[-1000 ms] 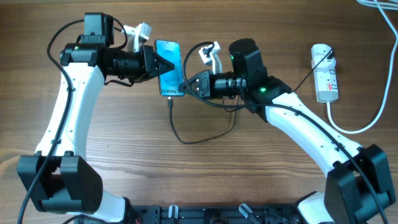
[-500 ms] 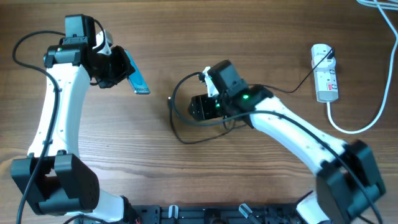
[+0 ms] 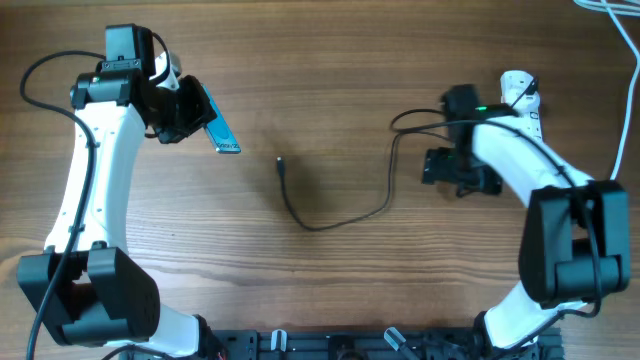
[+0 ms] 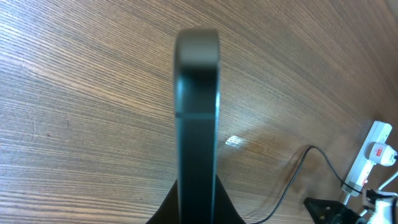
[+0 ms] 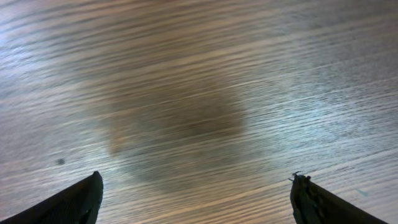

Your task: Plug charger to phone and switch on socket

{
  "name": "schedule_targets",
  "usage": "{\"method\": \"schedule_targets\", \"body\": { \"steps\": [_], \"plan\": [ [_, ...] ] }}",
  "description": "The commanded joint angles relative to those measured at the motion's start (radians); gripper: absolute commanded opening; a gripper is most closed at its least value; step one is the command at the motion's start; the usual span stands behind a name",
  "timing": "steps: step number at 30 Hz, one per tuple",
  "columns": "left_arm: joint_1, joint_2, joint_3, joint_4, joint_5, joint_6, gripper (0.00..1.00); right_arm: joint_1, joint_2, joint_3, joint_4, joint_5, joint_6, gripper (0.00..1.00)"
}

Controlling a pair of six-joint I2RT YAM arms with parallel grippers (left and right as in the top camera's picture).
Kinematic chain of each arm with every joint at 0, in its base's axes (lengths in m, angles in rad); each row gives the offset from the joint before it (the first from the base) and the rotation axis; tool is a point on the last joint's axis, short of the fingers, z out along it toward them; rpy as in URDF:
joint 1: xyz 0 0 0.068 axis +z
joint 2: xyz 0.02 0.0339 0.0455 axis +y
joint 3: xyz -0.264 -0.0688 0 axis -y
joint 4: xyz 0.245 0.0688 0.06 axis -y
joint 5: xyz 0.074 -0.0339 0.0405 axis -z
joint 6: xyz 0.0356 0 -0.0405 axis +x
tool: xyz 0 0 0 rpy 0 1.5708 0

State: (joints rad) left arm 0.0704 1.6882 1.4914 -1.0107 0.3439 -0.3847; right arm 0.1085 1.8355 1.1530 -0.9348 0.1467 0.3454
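left claw [image 3: 192, 116]: clamped on phone [image 3: 220, 131], upper left of frame
phone: tilted, held above table [image 3: 300, 60]; edge-on at centre of left wrist view
right claw [image 5: 196, 179]: fingers spread wide, empty, bare table below; sits right of centre, near socket [image 3: 512, 80]
charger [image 3: 330, 222]: loose on table, plug tip [image 3: 280, 162] near centre, well apart from phone; cable loops right, then up toward socket
socket: upper right, partly behind right arm; switch position unreadable

This looks like a robotics lab bench: a left arm [image 3: 90, 170] and a right arm [image 3: 520, 170], both white and black, rise from a black rail [image 3: 330, 345] at the edge of a wood-grain table [image 3: 330, 70], with a white power strip [image 3: 514, 82] and white cord [image 3: 612, 12] nearby.
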Motion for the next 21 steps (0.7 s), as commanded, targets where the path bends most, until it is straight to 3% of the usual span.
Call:
{"method": "schedule_targets", "body": {
  "steps": [1, 2, 3, 4, 5, 7, 11, 16, 21],
  "plan": [
    [0.0, -0.02, 0.0, 0.004, 0.002, -0.013, 0.04, -0.061, 0.008, 0.022, 0.004, -0.326, -0.101, 0.95],
    [0.0, -0.02, 0.0, 0.004, 0.002, -0.013, 0.04, -0.062, 0.006, 0.036, 0.004, -0.514, -0.178, 0.84],
    [0.0, -0.02, 0.0, 0.003, 0.002, -0.013, 0.04, -0.061, 0.004, 0.048, 0.003, -0.685, -0.222, 0.55],
    [0.0, -0.02, 0.0, 0.003, 0.002, -0.013, 0.04, -0.061, 0.0, 0.051, 0.007, -0.785, -0.217, 0.15],
    [0.0, -0.02, 0.0, 0.003, 0.002, -0.013, 0.04, -0.061, -0.001, 0.051, 0.01, -0.839, -0.211, 0.04],
    [0.0, -0.02, 0.0, 0.002, 0.002, -0.013, 0.04, -0.054, -0.001, 0.051, 0.052, -0.939, -0.209, 0.04],
    [0.0, -0.02, 0.0, 0.003, 0.002, -0.013, 0.04, 0.003, 0.0, 0.033, 0.179, -0.916, -0.048, 0.04],
    [0.0, -0.02, 0.0, 0.002, 0.003, -0.013, 0.04, 0.148, 0.011, -0.015, 0.303, -0.619, 0.14, 0.04],
    [0.0, -0.02, 0.0, -0.001, 0.003, -0.013, 0.04, 0.213, 0.011, -0.016, 0.274, -0.352, 0.155, 0.06]
  ]
}}
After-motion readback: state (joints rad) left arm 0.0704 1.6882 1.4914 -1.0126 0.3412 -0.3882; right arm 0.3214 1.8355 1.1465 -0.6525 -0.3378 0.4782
